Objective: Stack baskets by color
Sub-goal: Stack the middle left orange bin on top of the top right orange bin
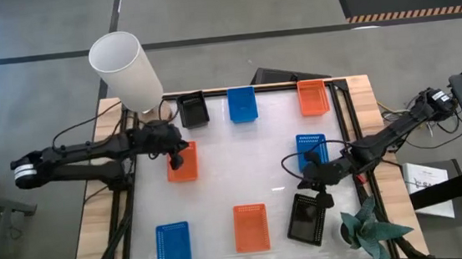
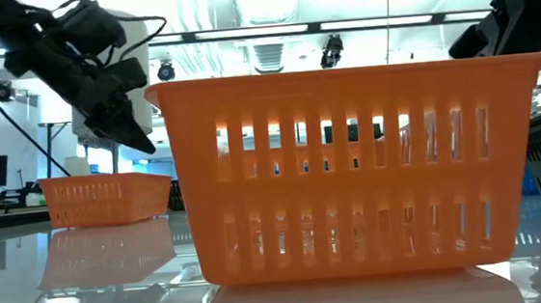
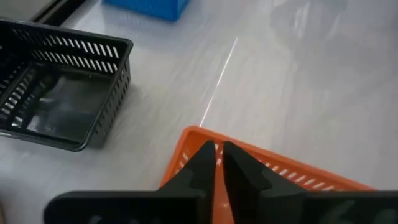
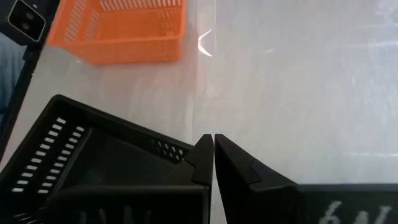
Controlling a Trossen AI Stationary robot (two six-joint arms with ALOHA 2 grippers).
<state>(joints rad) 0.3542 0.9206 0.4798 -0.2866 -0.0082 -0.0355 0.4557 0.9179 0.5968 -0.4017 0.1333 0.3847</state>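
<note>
On the tabletop (image 1: 259,160), my left end effector (image 1: 175,159) is over the far right corner of an orange basket (image 1: 183,163) on the left side; its fingers (image 3: 200,168) stand with a thin gap between them above the basket's rim, and they do not grip it. A black basket (image 1: 193,109) sits just behind. A blue basket (image 1: 173,246) and another orange basket (image 1: 251,227) lie along the front edge. More to the right, my right end effector (image 1: 318,190) has its fingers together above the rim of a black basket (image 1: 308,219), beside a blue basket (image 1: 312,149).
</note>
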